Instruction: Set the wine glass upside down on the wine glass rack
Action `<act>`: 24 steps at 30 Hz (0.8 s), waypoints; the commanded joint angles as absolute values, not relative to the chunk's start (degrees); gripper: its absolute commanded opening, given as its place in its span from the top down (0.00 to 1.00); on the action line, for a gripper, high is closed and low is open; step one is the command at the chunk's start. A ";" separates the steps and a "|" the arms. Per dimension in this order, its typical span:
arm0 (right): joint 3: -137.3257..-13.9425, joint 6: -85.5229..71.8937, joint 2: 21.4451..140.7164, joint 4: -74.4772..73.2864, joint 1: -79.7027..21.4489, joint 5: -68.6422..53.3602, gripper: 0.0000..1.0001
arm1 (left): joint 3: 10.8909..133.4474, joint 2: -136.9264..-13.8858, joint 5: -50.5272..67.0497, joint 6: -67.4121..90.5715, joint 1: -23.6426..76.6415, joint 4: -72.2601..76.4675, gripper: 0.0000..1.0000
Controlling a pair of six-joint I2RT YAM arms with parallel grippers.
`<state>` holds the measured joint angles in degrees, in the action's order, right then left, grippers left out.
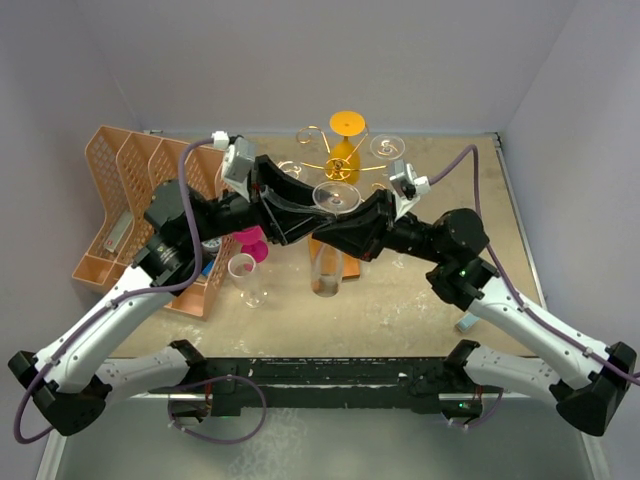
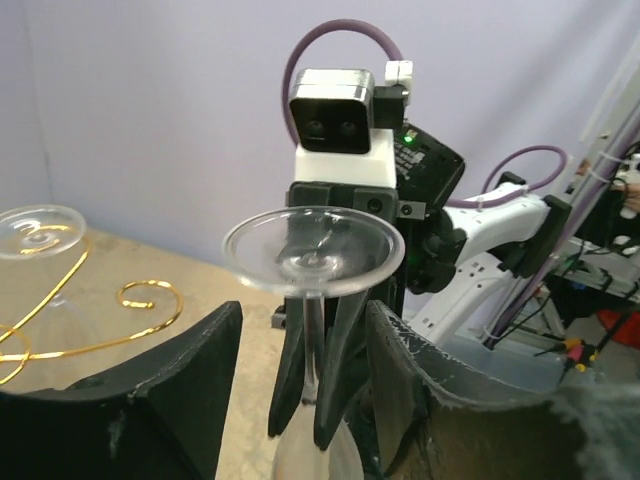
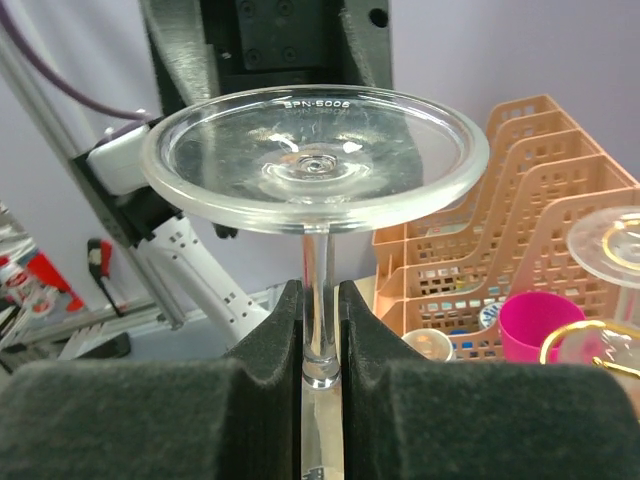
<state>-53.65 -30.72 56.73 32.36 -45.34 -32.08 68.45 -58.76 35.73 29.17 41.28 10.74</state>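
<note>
A clear wine glass is held upside down, foot up, in front of the gold wire rack. My right gripper is shut on its stem just below the foot. In the top view the right gripper comes in from the right. My left gripper is open; its fingers stand wide on either side of the stem and of the right gripper's fingers, touching neither. In the top view the left gripper comes in from the left.
The rack holds an orange glass and clear glasses; a gold spiral arm lies to the left. A peach lattice organiser, a pink cup and an upright clear glass stand at the left.
</note>
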 commanded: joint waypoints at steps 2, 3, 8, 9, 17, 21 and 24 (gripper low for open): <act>-50.62 -29.33 51.93 31.25 -45.46 -22.12 1.00 | 69.90 -54.50 26.75 21.47 41.22 0.58 0.47; -49.06 -28.80 51.14 30.60 -45.50 -20.46 1.00 | 70.16 -53.93 25.48 20.54 41.22 -0.88 0.47; -43.12 -27.69 48.12 31.54 -45.45 -13.44 1.00 | 71.03 -50.99 21.75 17.71 41.17 -5.59 0.45; -42.59 -27.61 48.31 31.66 -45.46 -12.38 1.00 | 71.24 -50.62 20.92 17.34 41.19 -5.96 0.45; -39.29 -29.08 52.21 39.41 -45.44 -5.74 1.00 | 71.86 -49.01 13.85 17.65 41.22 -5.02 0.45; -37.55 -29.98 54.29 43.21 -45.49 -4.24 1.00 | 71.87 -49.04 12.45 17.75 41.21 -5.26 0.44; -36.91 -29.85 55.62 44.70 -45.44 -3.56 1.00 | 71.89 -49.10 11.89 17.70 41.21 -5.45 0.44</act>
<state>-37.01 -29.41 54.92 36.32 -45.34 -6.63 69.89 -49.41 14.41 18.39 41.28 -5.78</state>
